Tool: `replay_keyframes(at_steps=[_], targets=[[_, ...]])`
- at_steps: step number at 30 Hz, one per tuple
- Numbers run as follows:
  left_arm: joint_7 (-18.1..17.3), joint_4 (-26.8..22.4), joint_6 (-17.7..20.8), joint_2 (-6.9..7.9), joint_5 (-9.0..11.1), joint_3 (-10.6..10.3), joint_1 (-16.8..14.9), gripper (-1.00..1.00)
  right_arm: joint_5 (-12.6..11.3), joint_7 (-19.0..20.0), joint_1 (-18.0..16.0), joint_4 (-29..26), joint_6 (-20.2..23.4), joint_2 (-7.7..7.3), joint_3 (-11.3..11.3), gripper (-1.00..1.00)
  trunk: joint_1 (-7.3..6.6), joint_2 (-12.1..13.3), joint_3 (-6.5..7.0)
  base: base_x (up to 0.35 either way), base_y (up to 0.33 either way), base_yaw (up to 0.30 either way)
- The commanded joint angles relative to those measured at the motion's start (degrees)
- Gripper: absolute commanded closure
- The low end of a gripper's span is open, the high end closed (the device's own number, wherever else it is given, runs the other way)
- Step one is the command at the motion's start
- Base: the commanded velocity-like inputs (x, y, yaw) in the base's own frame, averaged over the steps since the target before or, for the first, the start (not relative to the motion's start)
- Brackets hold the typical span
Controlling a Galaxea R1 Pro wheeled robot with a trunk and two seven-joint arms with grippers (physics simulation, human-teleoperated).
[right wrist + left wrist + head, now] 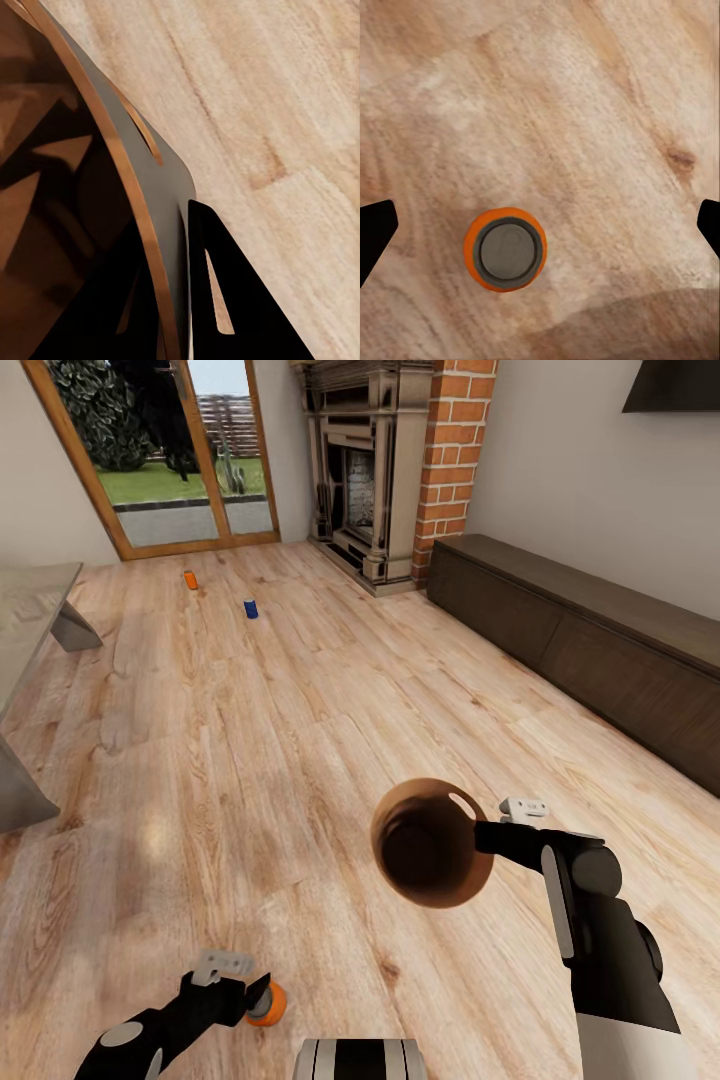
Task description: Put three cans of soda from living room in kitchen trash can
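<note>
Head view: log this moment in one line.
right gripper holds trash can by rim | left gripper open over orange can | two cans far

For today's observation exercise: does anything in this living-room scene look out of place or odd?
Yes. Soda cans stand on the light wood plank floor: an orange can and a dark blue can near the glass doors, another orange can below the left gripper. The round brown bin is held off the floor at its rim by the right gripper.
</note>
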Motion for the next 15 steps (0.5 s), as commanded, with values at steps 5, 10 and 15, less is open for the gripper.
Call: replay_keyframes(at_steps=[5,10,15], targets=[[0.82,0.25,-0.08,-1.78,-0.51,-0.04,0.00,-1.00,-1.54,0.41,-0.02,-0.01,0.20,0.01,0.01,1.00,-0.01,0.00,0.01,0.000,0.000,0.000],[3.60,1.78,-0.15,-4.30,-1.35,-0.04,-0.47,-1.00,-1.54,0.41,-0.02,-0.01,0.15,0.01,0.01,1.00,-0.01,0.00,0.01,0.000,0.000,0.000],[6.01,2.41,-0.15,-4.64,-1.55,-0.02,-0.72,-1.00,-1.54,0.41,-0.02,-0.01,0.08,0.02,0.01,1.00,-0.01,0.00,0.01,0.000,0.000,0.000]])
